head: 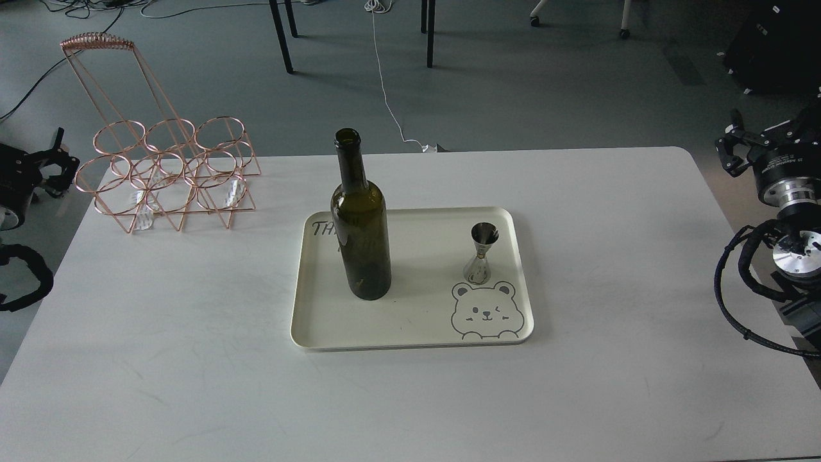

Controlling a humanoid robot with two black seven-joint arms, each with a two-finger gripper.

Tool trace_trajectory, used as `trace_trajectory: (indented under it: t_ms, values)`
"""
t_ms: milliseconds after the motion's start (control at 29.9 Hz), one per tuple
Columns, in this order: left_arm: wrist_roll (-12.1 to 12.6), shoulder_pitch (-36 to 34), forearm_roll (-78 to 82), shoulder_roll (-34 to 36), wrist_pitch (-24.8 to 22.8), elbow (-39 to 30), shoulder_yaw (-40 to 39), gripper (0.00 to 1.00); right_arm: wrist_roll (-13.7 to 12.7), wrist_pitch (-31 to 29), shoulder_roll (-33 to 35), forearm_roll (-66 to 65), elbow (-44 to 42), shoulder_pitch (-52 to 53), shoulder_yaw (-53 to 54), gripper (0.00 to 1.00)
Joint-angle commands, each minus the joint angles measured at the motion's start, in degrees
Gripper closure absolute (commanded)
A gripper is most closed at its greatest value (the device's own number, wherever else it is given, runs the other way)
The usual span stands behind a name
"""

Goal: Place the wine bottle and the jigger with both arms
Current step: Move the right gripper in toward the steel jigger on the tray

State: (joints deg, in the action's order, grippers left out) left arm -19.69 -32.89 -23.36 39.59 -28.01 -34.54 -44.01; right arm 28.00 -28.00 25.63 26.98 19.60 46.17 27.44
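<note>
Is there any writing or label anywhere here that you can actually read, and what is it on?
"TH": dark handwritten-style letters at the far left corner of the cream rectangular tray; the rest is hidden behind the tall dark olive-green glass wine bottle.
Small white print on the black right robot arm: too small to read.
The bottle and the small shiny steel hourglass jigger show no text.

Wine bottle (361,231): dark olive glass, glossy, smooth. Jigger (481,254): polished steel, mirror-bright. Tray (410,341): cream, smooth, satin finish, looks plastic, printed with a bear outline. Worktop (192,359): white, matt, faintly scuffed. Rack (168,173): thin copper-toned metal wire, shiny. Arms: black matt housings with bright silver metal joints (790,190). Floor (513,83): grey, dull.
</note>
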Motion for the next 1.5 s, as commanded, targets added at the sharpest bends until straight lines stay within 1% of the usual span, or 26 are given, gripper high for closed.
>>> trace_trajectory:
  t_ms: [0, 234, 301, 367, 434, 534, 701, 835, 968, 1068, 1169, 1235, 1302, 1402, 1469]
  values:
    - [-0.2, 0.0, 0.1, 0.0, 0.0, -0.1, 0.2, 0.02, 0.0, 0.0, 0.0, 0.0, 0.1, 0.0, 0.0, 0.01]
    - [-0.3, 0.0, -0.1, 0.1, 0.0, -0.1, -0.2, 0.02, 0.0, 0.0, 0.9, -1.5, 0.7, -0.1, -1.8, 0.01]
    - [0.2, -0.1, -0.1, 0.5, 0.0, 0.0, -0.2, 0.02, 0.0, 0.0, 2.1, -2.7, 1.1, -0.1, -2.3, 0.01]
    - [0.1, -0.1, -0.1, 0.8, 0.0, -0.1, -0.2, 0.02, 0.0, 0.0, 4.4, -4.4, 2.9, 0.1, -2.9, 0.01]
    - [0.0, -0.1, 0.0, 0.7, 0.0, -0.1, -0.2, 0.02, 0.0, 0.0, 7.5, -6.2, 7.4, 0.1, -3.3, 0.01]
    - [-0.1, -0.1, 0.0, 0.5, 0.0, -0.2, -0.2, 0.02, 0.0, 0.0, 13.6, -10.4, 16.2, -0.1, -3.3, 0.01]
    - [-0.1, -0.8, 0.1, 0.2, 0.0, -0.7, -0.3, 0.02, 0.0, 0.4, 20.9, -23.5, 30.1, -0.5, -3.4, 0.01]
    - [-0.1, -1.1, 0.2, 0.3, 0.0, -0.8, -0.3, 0.02, 0.0, 6.4, 25.2, -35.8, 40.4, -2.0, -3.2, 0.01]
    - [0.2, -1.0, 0.2, 0.4, 0.0, -0.8, -0.1, 0.02, 0.0, 14.6, 29.9, -48.2, 51.5, -3.7, -3.4, 0.01]
    - [0.1, -0.5, 0.2, 0.4, 0.0, -0.8, 0.0, 0.02, 0.0, 19.5, 32.0, -60.9, 56.7, -5.1, -3.6, 0.01]
    - [0.1, -0.2, 0.2, 0.2, 0.0, -0.5, 0.3, 0.02, 0.0, 24.1, 32.1, -74.1, 58.1, -6.6, -5.1, 0.01]
    - [0.2, -0.2, 0.2, 0.1, 0.0, -0.3, 0.4, 0.02, 0.0, 28.3, 31.9, -82.4, 58.2, -6.9, -6.4, 0.01]
    - [0.2, -0.2, 0.3, 0.1, 0.0, -0.3, 0.5, 0.02, 0.0, 32.6, 31.5, -86.8, 58.2, -6.9, -7.9, 0.01]
    - [0.2, -0.2, 0.4, 0.1, 0.0, -0.3, 0.5, 0.02, 0.0, 37.5, 31.2, -90.8, 58.4, -7.1, -11.2, 0.01]
    - [0.1, -0.2, 0.4, 0.1, 0.0, -0.2, 0.5, 0.02, 0.0, 40.7, 30.8, -95.7, 58.5, -7.2, -13.0, 0.01]
